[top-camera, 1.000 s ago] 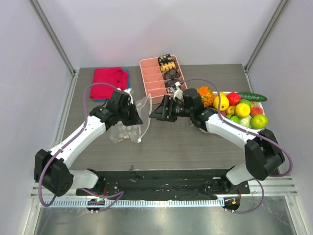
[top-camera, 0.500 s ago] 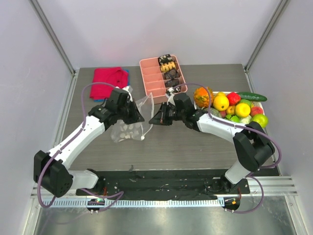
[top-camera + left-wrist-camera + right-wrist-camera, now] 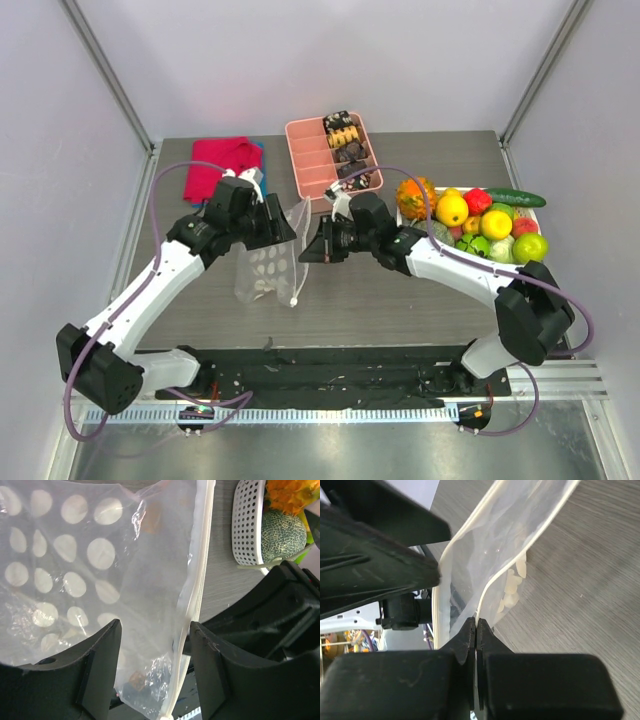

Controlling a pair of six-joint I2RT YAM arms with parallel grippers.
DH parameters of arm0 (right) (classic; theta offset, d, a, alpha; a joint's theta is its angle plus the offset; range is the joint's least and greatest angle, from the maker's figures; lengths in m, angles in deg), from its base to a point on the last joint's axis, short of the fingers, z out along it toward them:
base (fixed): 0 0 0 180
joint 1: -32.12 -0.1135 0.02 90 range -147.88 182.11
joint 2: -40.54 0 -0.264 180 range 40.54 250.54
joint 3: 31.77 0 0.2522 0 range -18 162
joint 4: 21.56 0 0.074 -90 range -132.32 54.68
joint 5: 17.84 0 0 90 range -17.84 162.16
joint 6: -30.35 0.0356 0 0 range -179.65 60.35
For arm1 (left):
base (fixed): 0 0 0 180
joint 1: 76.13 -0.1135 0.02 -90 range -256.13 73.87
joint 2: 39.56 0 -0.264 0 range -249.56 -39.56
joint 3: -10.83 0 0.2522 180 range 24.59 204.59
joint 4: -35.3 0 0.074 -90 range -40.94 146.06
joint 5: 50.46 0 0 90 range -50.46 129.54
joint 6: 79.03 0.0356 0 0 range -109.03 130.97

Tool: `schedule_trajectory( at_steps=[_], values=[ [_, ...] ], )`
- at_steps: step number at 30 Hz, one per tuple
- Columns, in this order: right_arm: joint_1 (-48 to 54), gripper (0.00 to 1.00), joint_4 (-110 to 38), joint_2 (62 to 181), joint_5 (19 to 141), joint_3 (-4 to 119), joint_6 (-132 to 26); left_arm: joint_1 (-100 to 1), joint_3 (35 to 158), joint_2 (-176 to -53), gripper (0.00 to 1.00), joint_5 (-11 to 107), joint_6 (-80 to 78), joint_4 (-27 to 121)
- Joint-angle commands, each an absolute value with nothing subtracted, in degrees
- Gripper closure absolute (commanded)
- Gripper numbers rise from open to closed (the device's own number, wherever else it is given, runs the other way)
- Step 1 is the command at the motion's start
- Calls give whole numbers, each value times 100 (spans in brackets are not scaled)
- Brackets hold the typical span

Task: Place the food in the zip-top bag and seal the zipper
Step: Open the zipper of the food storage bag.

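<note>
Zip-top bag (image 3: 270,262): hangs aslant over mid-table, out to the left from the two grippers, mouth facing right, lower edge at or near the table (image 3: 380,300). Thin clear film w/ white dots. Judged v. light, floppy, slick; no stiffness of its own, so the mouth will likely sag shut if either lip is let go. Nothing seen inside.

Zipper (image 3: 197,580): pale strip along the mouth, the only firm part. Best hold is on the strip or just below it, one lip per side. Bare film would prob. stretch or slip out.

R gripper (image 3: 476,625): fingers fully closed, pinching one lip right at the strip.

L gripper (image 3: 155,630): fingers stand apart, film and strip lying across the gap. Can't tell if one finger is hooked inside the mouth or only resting against the other lip.

Food (image 3: 490,225): well apart to the right, heaped w/ other fruit, e.g. red fruit (image 3: 478,200) and round green fruit (image 3: 530,247). Small hard toys, prob. light but rollable; the round ones call for a grip across the middle.

Risk: both arms busy w/ the bag, none free for fruit.
</note>
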State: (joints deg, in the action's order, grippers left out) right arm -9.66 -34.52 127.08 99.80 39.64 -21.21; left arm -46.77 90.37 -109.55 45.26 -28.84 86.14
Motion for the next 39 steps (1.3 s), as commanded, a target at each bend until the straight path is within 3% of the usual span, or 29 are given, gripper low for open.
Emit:
schedule_trajectory(
  at_steps=[1,9,13,17,20,21,22,27,34,35,39],
  values=[
    [-1051,99,-3312,12509,9985,4150,-2423,-4669,9191,-10969,40,4789,-2876,8423],
    [-1113,99,-3294,12544,10011,4273,-2362,-4467,9200,-11233,51,4631,-2753,8527],
    [-1113,99,-3312,12561,9976,4290,-2265,-4423,9086,-11233,45,4613,-2656,8615],
    [-1121,99,-3198,12605,10028,4308,-2133,-4282,9016,-11180,46,4482,-2560,8545],
    [-1113,99,-3215,12571,10038,4299,-2159,-4265,9059,-11180,73,4386,-2350,8606],
    [-1052,99,-3372,12536,10020,4290,-2220,-4291,9103,-11163,91,4341,-2253,8789],
    [-999,99,-3452,12500,10002,4264,-2264,-4343,9216,-11145,99,4350,-2156,8895],
    [-270,99,-3979,12272,9959,3728,-2343,-5255,9315,-11049,100,5349,-1953,9704],
    [118,99,-4516,12315,10001,3596,-2994,-5943,9217,-10811,100,5702,-1733,10197],
    [109,98,-4525,12324,10098,3640,-3029,-5952,9252,-10802,100,5790,-1733,10215],
    [118,61,-4446,12193,10511,3894,-3187,-5943,9481,-10855,100,6204,-1917,10022]
  ],
)
